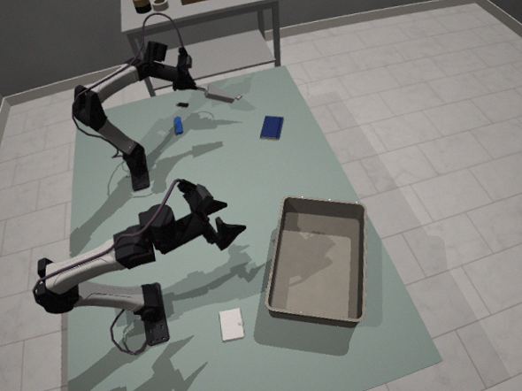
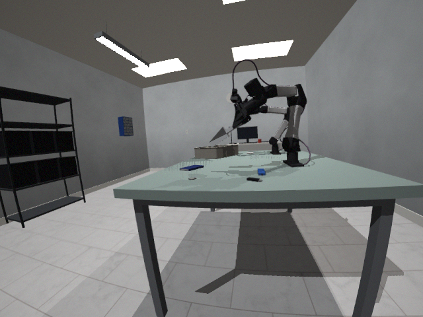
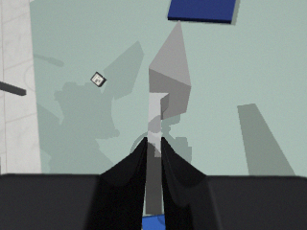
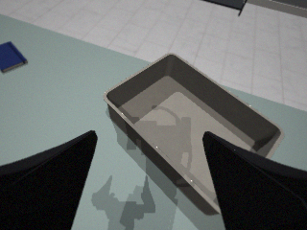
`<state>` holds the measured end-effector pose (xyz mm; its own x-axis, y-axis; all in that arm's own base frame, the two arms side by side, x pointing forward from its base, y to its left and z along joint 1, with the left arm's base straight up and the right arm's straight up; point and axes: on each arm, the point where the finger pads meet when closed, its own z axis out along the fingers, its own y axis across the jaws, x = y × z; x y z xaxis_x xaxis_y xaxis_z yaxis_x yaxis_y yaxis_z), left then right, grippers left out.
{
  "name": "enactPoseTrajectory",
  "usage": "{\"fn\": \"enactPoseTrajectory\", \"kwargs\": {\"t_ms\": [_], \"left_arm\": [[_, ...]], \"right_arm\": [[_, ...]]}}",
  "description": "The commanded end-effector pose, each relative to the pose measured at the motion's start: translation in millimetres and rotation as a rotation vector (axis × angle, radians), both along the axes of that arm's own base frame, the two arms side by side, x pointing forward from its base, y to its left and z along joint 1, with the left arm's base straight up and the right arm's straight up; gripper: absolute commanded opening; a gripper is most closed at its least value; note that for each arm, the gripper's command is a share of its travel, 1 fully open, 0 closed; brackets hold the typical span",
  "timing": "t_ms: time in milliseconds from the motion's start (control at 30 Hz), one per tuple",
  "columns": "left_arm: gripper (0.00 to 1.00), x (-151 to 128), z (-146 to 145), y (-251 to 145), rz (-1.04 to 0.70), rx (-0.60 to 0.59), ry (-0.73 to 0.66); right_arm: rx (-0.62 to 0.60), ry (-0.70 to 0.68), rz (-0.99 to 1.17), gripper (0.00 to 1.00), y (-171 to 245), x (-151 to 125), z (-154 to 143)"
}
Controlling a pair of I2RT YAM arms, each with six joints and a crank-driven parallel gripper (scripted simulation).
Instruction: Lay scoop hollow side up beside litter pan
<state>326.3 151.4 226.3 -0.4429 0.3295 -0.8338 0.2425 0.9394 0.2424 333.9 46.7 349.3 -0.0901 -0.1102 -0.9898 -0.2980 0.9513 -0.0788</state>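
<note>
My left gripper [image 1: 195, 86] [image 2: 234, 126] [image 3: 153, 140] is shut on the handle of the grey scoop [image 1: 219, 93] [image 2: 219, 134] [image 3: 172, 79]. The scoop hangs in the air over the far end of the table, blade tip pointing down and outward. I cannot tell which way its hollow faces. The beige litter pan [image 1: 357, 252] [image 2: 206, 152] [image 4: 216, 101] stands upright on the table, well away from the scoop. My right gripper [image 1: 236, 216] [image 4: 150, 133] is open and empty, above the table beside the pan's long side.
A dark blue book [image 1: 271, 127] [image 2: 192, 168] [image 3: 203, 11] [image 4: 10, 57] lies between scoop and pan. A blue block [image 1: 178, 125] [image 2: 261, 171], a black stick [image 1: 182, 104] [image 2: 254, 179] and a tiny square [image 1: 238, 97] [image 3: 98, 79] lie near the left arm. A white pad [image 1: 232, 324] lies near the pan.
</note>
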Motion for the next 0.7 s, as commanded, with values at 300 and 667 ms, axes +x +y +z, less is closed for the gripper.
{"fn": "enactPoseTrajectory", "kwargs": {"t_ms": [300,667], "left_arm": [[0.03,11.2,3.4,-96.5,-0.149,0.445,-0.321],[0.03,13.4,-31.4,-202.3,-0.352,0.690,-0.467]], "right_arm": [[-0.025,0.067,0.273,1.00,46.7,-12.6,-30.5],[-0.023,0.094,0.488,1.00,79.9,-31.7,-46.2]]}}
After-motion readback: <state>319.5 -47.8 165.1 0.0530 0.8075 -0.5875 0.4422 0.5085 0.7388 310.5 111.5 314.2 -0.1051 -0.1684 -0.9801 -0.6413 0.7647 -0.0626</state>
